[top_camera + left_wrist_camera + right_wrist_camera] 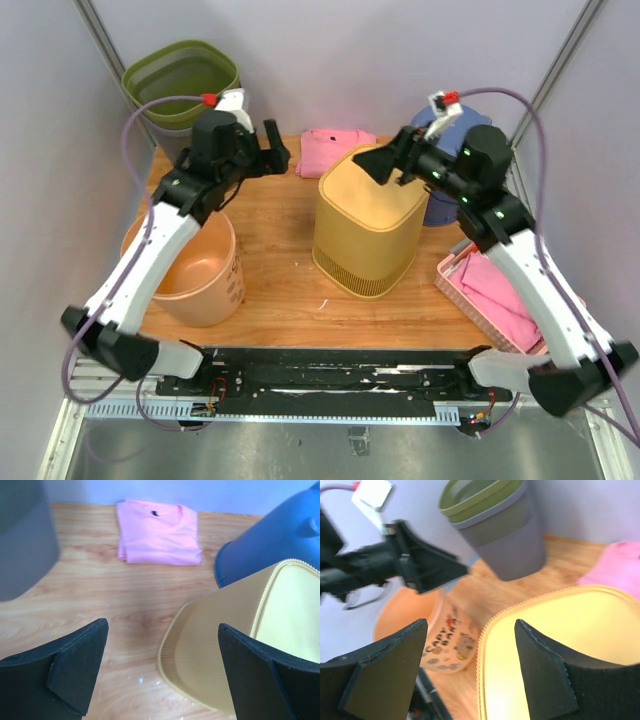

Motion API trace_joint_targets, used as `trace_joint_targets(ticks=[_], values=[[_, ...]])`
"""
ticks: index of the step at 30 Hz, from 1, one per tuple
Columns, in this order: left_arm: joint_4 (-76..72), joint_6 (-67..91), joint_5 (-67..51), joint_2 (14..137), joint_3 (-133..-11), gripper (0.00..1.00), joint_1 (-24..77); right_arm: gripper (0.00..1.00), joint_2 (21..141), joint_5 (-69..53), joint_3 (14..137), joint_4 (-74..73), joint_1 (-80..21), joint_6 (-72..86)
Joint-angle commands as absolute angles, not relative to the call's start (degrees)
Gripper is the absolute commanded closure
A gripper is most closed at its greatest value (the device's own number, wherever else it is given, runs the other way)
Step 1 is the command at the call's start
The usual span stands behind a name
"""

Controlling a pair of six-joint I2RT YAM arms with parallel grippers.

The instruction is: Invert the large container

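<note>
Both pincers are spread apart, holding nothing: the left gripper [278,152] hangs just off the large container [368,215], the right gripper [388,155] over its top. The container sits mid-table toward the back edge, closed face up I think. Risk imo: a finger clips its rim and shoves it into the blue bucket [447,205]

Your right gripper [470,630]: fingers spread wide above yellow container [560,645], flat face up. You see orange printed bucket [445,647] left of it, green bin [475,495] nested in grey bin [515,540] behind, pink cloth [620,565] at right edge, left arm [375,570] blurred.
</note>
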State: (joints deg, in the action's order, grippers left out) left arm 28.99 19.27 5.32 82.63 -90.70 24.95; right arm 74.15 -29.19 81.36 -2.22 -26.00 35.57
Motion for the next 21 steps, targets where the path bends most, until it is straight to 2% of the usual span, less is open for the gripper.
trace_joint_targets(ticks=[1, 4, 7, 15, 21], values=[[43.8, 20.2, 18.6, 71.7, -87.8, 0.04, 25.2, 0.27, 61.8, -9.1, 76.8, -20.5, -26.5, 15.7], [51.2, 22.4, 22.4, 65.5, -84.9, 0.03, 25.2, 0.27, 53.8, 1.4, 70.1, -25.9, -26.5, 11.5], [57.8, 22.1, 22.3, 61.3, -83.3, 0.02, 25.2, 0.27, 49.0, 4.9, 66.4, -31.2, -26.4, 10.5], [61.4, 24.6, 16.1, 58.8, -75.1, 0.02, 25.2, 0.26, 40.8, -1.0, 56.1, -32.3, -26.5, 15.6], [59.2, 27.1, 14.3, 61.1, -67.8, 0.13, 25.2, 0.27, 45.0, -8.2, 49.7, -19.3, -26.5, 22.7]])
